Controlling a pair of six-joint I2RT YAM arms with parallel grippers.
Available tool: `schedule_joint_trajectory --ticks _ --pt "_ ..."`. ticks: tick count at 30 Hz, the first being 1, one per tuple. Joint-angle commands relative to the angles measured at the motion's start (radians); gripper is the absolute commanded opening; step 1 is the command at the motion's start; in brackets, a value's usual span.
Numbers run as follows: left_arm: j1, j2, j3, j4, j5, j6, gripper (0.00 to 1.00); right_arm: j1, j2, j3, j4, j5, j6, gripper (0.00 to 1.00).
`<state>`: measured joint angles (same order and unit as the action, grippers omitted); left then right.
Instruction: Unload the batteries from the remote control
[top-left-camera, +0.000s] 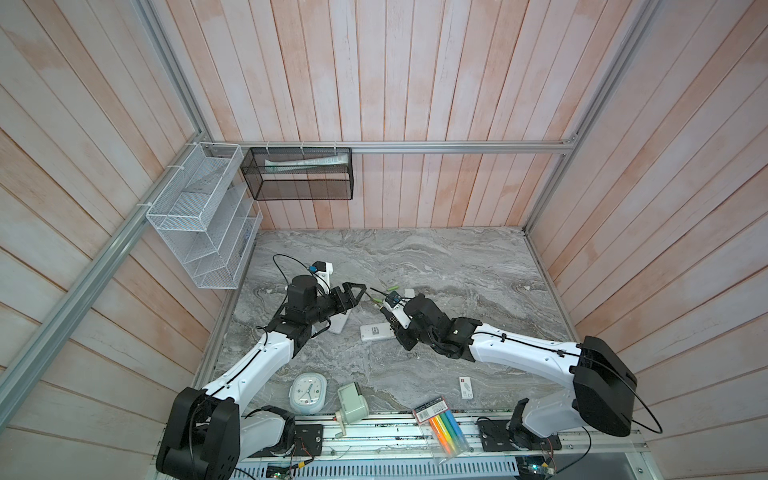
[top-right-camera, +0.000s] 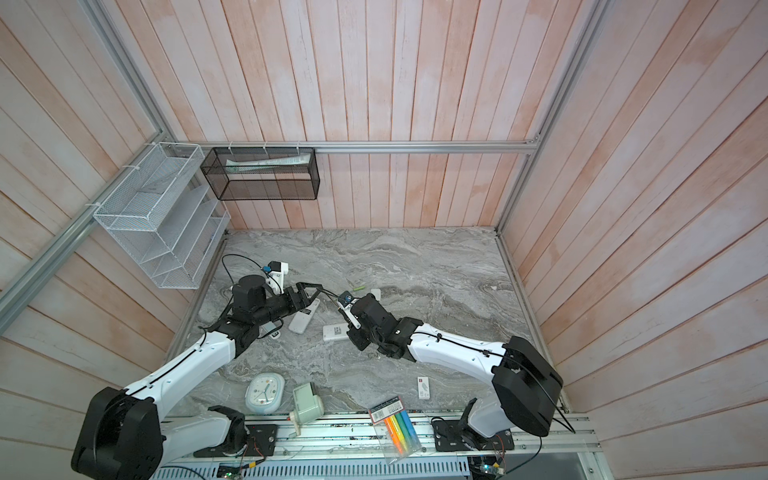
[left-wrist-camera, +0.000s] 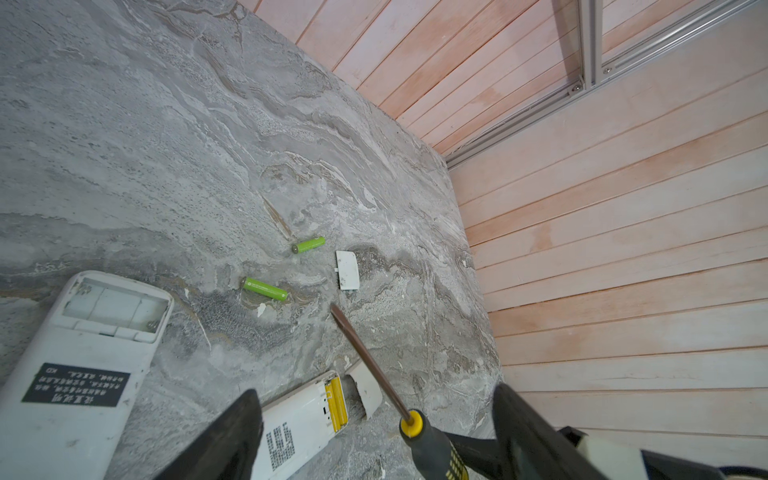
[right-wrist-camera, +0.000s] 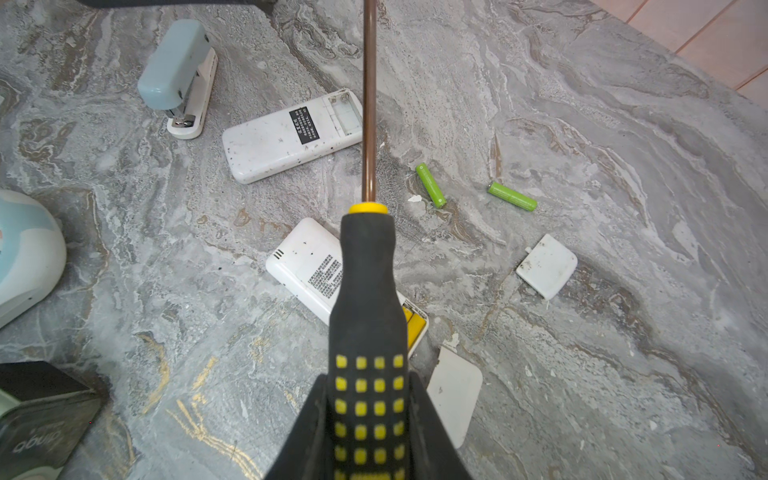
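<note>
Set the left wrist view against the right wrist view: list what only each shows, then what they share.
Only the left wrist view: the aluminium frame rail. Only the right wrist view: the pale blue plastic stapler and the rounded pale blue clock. Both: two lime green cylindrical batteries loose on the grey marble tabletop, a detached white plastic battery cover, the white remote with an empty compartment, the other white remote holding yellow batteries, and the black-and-yellow screwdriver.

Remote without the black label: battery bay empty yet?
Not empty: two yellow batteries lie side by side in that remote's open bay.
</note>
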<state>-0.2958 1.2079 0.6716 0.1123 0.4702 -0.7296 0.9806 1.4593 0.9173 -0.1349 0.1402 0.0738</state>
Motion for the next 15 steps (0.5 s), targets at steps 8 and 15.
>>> schedule_joint_trajectory --ticks 8,15 --pt "-0.025 0.051 0.036 0.049 -0.010 -0.050 0.80 0.019 0.015 0.033 0.017 0.023 -0.022 0.00" --pt "-0.053 0.121 0.041 0.107 -0.018 -0.083 0.64 0.034 0.030 0.053 0.040 0.033 -0.026 0.00"
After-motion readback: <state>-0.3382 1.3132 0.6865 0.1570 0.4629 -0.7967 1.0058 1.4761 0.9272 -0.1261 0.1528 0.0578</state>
